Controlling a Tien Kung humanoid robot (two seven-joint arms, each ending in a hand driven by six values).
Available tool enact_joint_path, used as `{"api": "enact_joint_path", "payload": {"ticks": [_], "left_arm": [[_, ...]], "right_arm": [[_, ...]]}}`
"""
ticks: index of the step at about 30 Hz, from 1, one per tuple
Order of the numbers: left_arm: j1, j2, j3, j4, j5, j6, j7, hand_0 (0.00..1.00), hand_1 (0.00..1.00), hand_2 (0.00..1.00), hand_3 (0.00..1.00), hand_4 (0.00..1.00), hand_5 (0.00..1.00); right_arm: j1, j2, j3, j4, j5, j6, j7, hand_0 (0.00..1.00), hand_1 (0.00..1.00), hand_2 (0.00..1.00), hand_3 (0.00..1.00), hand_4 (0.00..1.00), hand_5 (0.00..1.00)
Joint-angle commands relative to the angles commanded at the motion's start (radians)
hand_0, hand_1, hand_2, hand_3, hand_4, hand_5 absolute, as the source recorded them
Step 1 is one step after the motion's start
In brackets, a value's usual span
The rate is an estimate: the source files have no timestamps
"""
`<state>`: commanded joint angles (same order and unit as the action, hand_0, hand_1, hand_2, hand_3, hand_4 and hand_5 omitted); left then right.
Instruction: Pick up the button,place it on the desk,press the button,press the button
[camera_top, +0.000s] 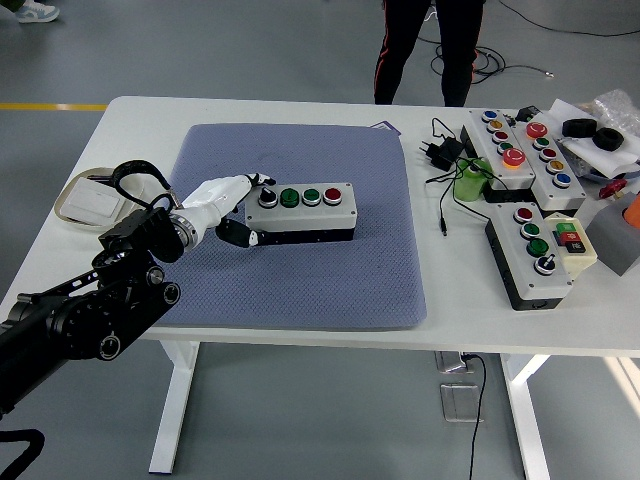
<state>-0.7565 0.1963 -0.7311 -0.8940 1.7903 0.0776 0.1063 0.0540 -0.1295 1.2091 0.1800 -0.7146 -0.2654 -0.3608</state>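
Head view: left hand (222, 200) hides button box's (300, 207) left end

Your robot's left arm (90, 310): matte black, chunky segments, round joint housings with small silver screw heads on end caps. Thin black cable loop (135, 175) arcs above wrist. Silver metal ring marks wrist, between black forearm and hand. Left robot hand (225, 200): white glossy shell over back and fingers, black thumb part below, dark fingertips. Person (428, 45) beyond worktop's far edge: you see only legs, black trousers with thin red side stripe on one leg.
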Motion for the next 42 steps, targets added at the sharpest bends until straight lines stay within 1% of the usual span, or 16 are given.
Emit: {"api": "enact_joint_path", "payload": {"ticks": [2,4,5,10,11,13,16,17,22,23,26,28,29,36,39,42], "left_arm": [[0.001,0.000,-0.006,-0.001,0.000,-0.003,0.002,0.520,0.668,0.713,0.841,0.954,0.258],[0.002,0.001,-0.009,-0.002,-0.005,-0.017,0.004,0.520,0.668,0.713,0.841,0.954,0.258],[0.002,0.001,-0.008,-0.003,-0.005,-0.023,0.004,0.735,0.813,0.870,0.908,0.998,0.402],[0.003,0.000,-0.009,0.000,-0.014,-0.032,0.003,0.735,0.813,0.870,0.908,0.998,0.402],[0.003,0.000,-0.009,0.000,-0.012,-0.037,0.003,0.859,0.896,0.949,0.974,0.998,0.422],[0.003,0.000,-0.011,0.000,-0.007,-0.047,0.006,0.859,0.896,0.949,0.974,0.998,0.422],[0.003,0.000,-0.013,0.003,-0.009,-0.024,0.017,0.859,0.896,0.949,0.974,0.998,0.422],[0.003,0.000,-0.013,0.004,-0.010,-0.013,0.019,0.947,0.979,0.998,0.998,0.998,0.437],[0.002,-0.001,-0.012,0.005,-0.018,0.042,0.024,0.947,0.979,0.998,0.998,0.998,0.437],[0.003,-0.001,-0.011,0.005,-0.019,0.066,0.028,0.949,0.979,0.998,0.998,0.998,0.429],[0.006,-0.001,-0.009,0.005,-0.021,0.087,0.028,0.949,0.979,0.998,0.998,0.998,0.429],[0.007,-0.001,-0.006,0.007,-0.020,0.090,0.028,0.949,0.979,0.998,0.998,0.998,0.429],[0.007,-0.002,-0.005,0.009,-0.020,0.092,0.028,0.949,0.977,0.998,0.998,0.998,0.462],[0.007,-0.002,-0.002,0.015,-0.018,0.096,0.026,0.949,0.976,0.998,0.998,0.998,0.463],[0.012,0.001,0.002,0.012,-0.013,0.083,0.030,0.949,0.976,0.998,0.998,0.998,0.463],[0.018,0.002,0.009,0.012,0.000,0.082,0.033,0.955,0.976,0.998,0.998,0.998,0.463]], "right_arm": [[0.000,0.000,0.001,0.000,-0.001,0.000,0.000,0.653,0.509,0.549,0.592,0.281,0.403],[0.000,0.000,0.003,0.000,-0.003,0.000,0.000,0.653,0.509,0.549,0.592,0.281,0.403],[0.001,0.001,0.003,0.000,-0.002,0.000,0.000,0.653,0.509,0.549,0.592,0.281,0.402],[0.002,0.001,0.002,0.000,-0.002,-0.001,-0.001,0.653,0.509,0.549,0.592,0.281,0.402],[0.002,0.001,0.002,0.000,-0.002,-0.001,-0.001,0.653,0.509,0.549,0.592,0.281,0.401],[0.002,0.002,0.003,0.000,-0.003,-0.001,-0.002,0.653,0.509,0.549,0.592,0.281,0.401],[0.002,0.001,0.003,0.000,-0.002,0.000,-0.001,0.653,0.509,0.549,0.592,0.281,0.401],[0.002,0.001,0.003,0.000,-0.003,0.000,-0.001,0.653,0.509,0.549,0.592,0.282,0.402],[0.002,0.001,0.004,0.000,-0.004,0.000,-0.001,0.653,0.509,0.549,0.592,0.282,0.402],[0.002,0.001,0.004,0.000,-0.004,0.000,0.000,0.653,0.509,0.549,0.592,0.280,0.400],[0.003,0.001,0.003,0.000,-0.003,0.000,0.000,0.653,0.509,0.549,0.592,0.280,0.400],[0.003,0.001,0.004,0.000,-0.003,0.000,0.000,0.653,0.509,0.549,0.592,0.280,0.400],[0.003,0.001,0.003,0.000,-0.003,0.000,0.000,0.652,0.509,0.549,0.592,0.280,0.401],[0.002,0.002,0.005,0.000,-0.005,-0.001,-0.002,0.653,0.509,0.548,0.592,0.280,0.402],[0.001,0.002,0.006,0.000,-0.006,-0.001,-0.002,0.653,0.509,0.548,0.592,0.280,0.402],[-0.001,0.002,0.006,0.000,-0.005,-0.002,-0.002,0.652,0.509,0.549,0.592,0.280,0.399]]}}
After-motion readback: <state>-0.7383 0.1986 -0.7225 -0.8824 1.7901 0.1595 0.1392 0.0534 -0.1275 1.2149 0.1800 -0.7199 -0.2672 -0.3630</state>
